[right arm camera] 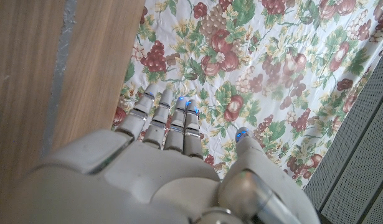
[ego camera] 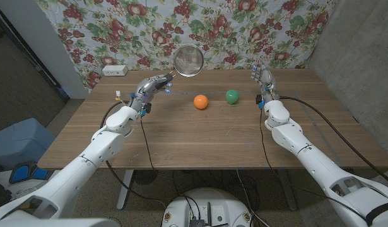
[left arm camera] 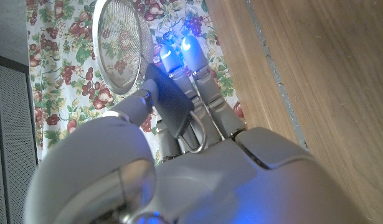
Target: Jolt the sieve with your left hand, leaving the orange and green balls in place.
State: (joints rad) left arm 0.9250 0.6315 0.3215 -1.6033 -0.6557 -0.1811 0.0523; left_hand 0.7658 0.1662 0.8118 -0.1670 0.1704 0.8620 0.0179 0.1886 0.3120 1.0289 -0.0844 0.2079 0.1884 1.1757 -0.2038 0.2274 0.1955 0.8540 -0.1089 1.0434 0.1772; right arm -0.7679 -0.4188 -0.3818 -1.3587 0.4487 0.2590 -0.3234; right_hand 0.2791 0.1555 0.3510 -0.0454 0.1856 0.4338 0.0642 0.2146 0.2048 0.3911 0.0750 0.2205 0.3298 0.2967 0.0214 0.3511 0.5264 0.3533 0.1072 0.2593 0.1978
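My left hand (ego camera: pixel 151 86) grips the dark handle of a round metal mesh sieve (ego camera: pixel 188 60) and holds it up above the table's far edge, against the floral cloth. In the left wrist view the sieve (left arm camera: pixel 121 45) stands beyond my left hand (left arm camera: pixel 179 118), with its dark handle (left arm camera: pixel 168 102) clasped between thumb and fingers. An orange ball (ego camera: pixel 200 101) and a green ball (ego camera: pixel 232 96) lie on the wooden table (ego camera: pixel 200 135), right of the sieve and nearer me. My right hand (ego camera: pixel 264 82) stands at the table's far right, fingers straight and holding nothing; the right wrist view shows it (right arm camera: pixel 172 162) the same.
A small white box (ego camera: pixel 115 70) sits at the table's far left corner. A floral cloth (ego camera: pixel 244 31) hangs behind the table. A blue bin (ego camera: pixel 20 142) stands on the floor to the left. Cables trail from both arms.
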